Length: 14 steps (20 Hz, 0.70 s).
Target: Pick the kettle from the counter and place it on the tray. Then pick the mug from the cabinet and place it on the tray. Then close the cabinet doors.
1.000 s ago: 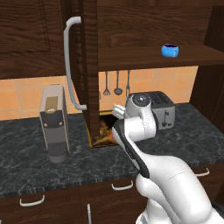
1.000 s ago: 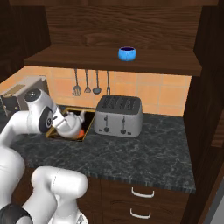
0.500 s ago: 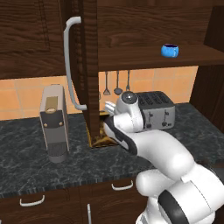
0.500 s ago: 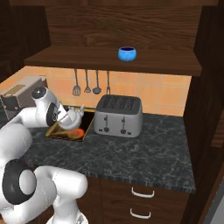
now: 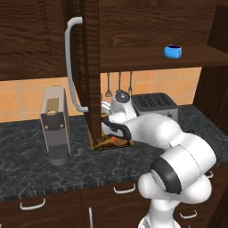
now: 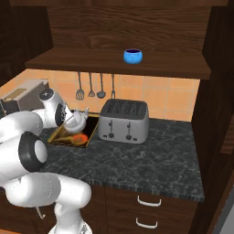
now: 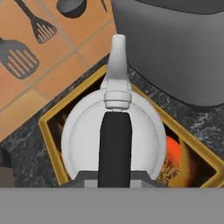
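Observation:
The silver kettle (image 7: 113, 131) hangs by its dark arched handle in my gripper (image 7: 114, 176), which is shut on that handle. Its spout points toward the tiled wall. Directly under it lies the gold-rimmed tray (image 7: 48, 127) with its orange pattern; I cannot tell whether the kettle touches it. From the right base view, the kettle (image 6: 77, 119) sits at my gripper (image 6: 67, 118) over the tray (image 6: 91, 133) on the dark counter (image 6: 151, 155). The blue mug (image 5: 173, 51) (image 6: 133, 56) stands on the cabinet shelf (image 6: 173, 68). An open cabinet door (image 5: 89, 67) stands edge-on in front of the tray (image 5: 111, 144).
A boxy silver toaster (image 6: 124, 121) stands just right of the tray. A coffee machine (image 5: 55, 124) is on the counter to the left. Utensils (image 6: 91, 87) hang on the tiled wall behind. The door's long bar handle (image 5: 69, 67) juts out near my arm.
My arm has swung its elbow up and to the left in the left base view. The kettle stays in my grip over the tray, shifted slightly toward the wall.

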Tool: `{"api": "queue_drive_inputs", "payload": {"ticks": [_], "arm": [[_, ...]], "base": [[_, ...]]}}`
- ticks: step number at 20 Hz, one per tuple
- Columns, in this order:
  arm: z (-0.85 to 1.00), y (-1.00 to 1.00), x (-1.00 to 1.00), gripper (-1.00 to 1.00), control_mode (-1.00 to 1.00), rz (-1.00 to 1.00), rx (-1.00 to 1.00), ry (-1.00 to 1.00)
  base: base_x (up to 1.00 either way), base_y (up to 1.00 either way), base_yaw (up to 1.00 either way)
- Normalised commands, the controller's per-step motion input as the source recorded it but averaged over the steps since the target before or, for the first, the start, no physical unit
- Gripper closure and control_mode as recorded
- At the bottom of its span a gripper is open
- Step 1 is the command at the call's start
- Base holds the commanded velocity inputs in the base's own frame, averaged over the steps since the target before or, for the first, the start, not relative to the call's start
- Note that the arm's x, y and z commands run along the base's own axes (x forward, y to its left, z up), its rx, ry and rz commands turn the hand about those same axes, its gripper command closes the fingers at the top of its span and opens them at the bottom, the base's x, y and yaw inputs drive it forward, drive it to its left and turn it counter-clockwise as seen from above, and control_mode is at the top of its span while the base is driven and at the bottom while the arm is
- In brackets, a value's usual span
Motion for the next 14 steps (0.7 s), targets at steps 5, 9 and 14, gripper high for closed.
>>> {"api": "queue_drive_inputs", "payload": {"ticks": [5, 9, 14], "arm": [[-0.22, 0.02, 0.35, 1.0, -1.0, 0.0, -0.02, 0.02], [-0.27, 0.02, 0.24, 1.0, -1.0, 0.0, 0.0, 0.03], [-0.27, 0.0, 0.19, 1.0, -1.0, 0.01, 0.0, 0.03]], "base": [[0.0, 0.0, 0.0], [0.0, 0.0, 0.0], [0.0, 0.0, 0.0]]}}
